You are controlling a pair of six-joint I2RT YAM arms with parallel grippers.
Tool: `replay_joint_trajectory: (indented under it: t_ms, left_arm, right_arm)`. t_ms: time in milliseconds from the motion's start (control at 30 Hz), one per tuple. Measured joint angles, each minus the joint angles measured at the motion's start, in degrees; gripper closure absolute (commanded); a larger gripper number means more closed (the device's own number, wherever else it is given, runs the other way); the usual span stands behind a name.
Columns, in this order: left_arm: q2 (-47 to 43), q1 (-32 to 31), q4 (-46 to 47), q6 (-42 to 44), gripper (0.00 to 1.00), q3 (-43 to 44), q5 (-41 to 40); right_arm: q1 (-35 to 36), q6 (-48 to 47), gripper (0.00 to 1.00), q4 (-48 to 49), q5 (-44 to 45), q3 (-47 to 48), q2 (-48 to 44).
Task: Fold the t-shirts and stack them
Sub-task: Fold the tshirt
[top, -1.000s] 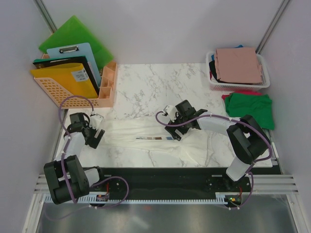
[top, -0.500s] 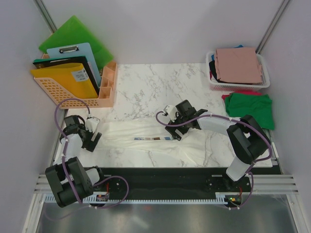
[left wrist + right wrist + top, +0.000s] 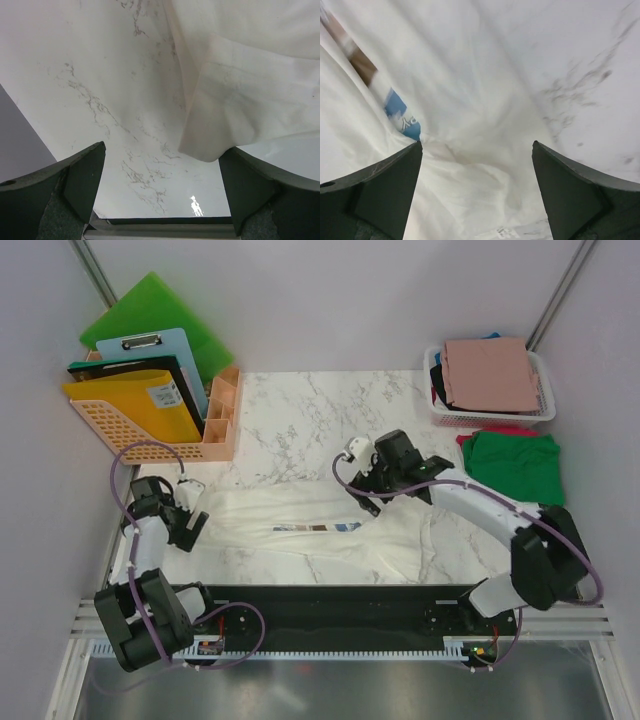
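A cream-white t-shirt lies crumpled across the front of the marble table, its blue-and-brown print showing. My left gripper stands open just off the shirt's left end; in the left wrist view a sleeve corner lies ahead of the right finger, untouched. My right gripper hangs open over the shirt's upper middle, with cloth and the blue print under it and nothing gripped. A green t-shirt lies at the right over a red one. A dusty-pink t-shirt tops the basket pile.
A white mesh basket stands at the back right with black and blue cloth under the pink. A peach file rack with green boards, a blue clipboard and a yellow folder stands at the back left. The table's near edge is close to the left gripper.
My right gripper has lifted and is still over the shirt's middle. My left gripper has drawn slightly left, away from the shirt's end. The print strip has shifted a little.
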Motion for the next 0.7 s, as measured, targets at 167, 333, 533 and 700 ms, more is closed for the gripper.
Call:
replay_joint_trajectory:
  t_ms: [167,333,533,700]
  left_arm:
    - [1.49,0.02,-0.17,-0.02,0.00,1.16,0.50]
    - [3.21,0.11,-0.52,-0.07,0.00,1.20,2.01]
    - [-1.86,0.26,-4.28,-0.04,0.00,1.46,9.84]
    - [-16.65,0.26,-10.21,-0.98,0.00,9.86,19.52]
  right_arm:
    - [-0.39,0.24,0.02,-0.02,-0.72,10.36,-17.51]
    - [-0.59,-0.74,0.02,6.82,0.11,12.41,-33.64]
    - [-0.59,-2.64,0.02,8.90,3.48,6.25,-35.01]
    - [-0.74,-3.21,0.02,5.86,5.07,0.81,-31.26]
